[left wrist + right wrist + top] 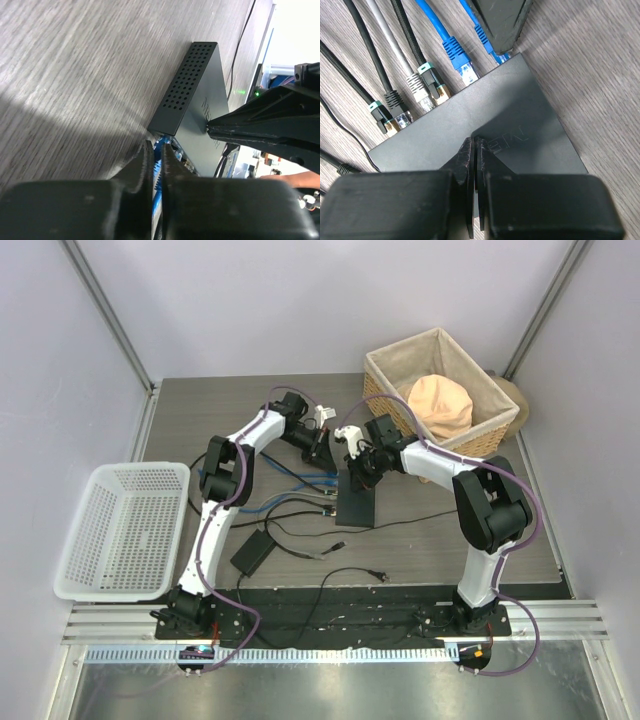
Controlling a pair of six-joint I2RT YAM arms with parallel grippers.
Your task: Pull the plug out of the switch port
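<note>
The switch (358, 508) lies flat on the table between the two arms, a dark-grey box (510, 115) with several cables plugged into one narrow edge. My left gripper (156, 147) is shut on the blue plug (158, 172) at the end socket, right against the switch's corner (202, 107). In the right wrist view its fingers (500, 20) cover that blue plug (496, 52). My right gripper (475, 142) is shut, with its tips resting on the switch's top face. Its fingers (260, 125) show from the left wrist view too.
Beside the held plug sit a second blue plug (462, 62), a grey one (420, 95) and black ones (387, 115). A black power adapter (253, 550) and loose cables (330, 580) lie nearer the bases. A white basket (120, 530) stands left, a wicker basket (385, 365) back right.
</note>
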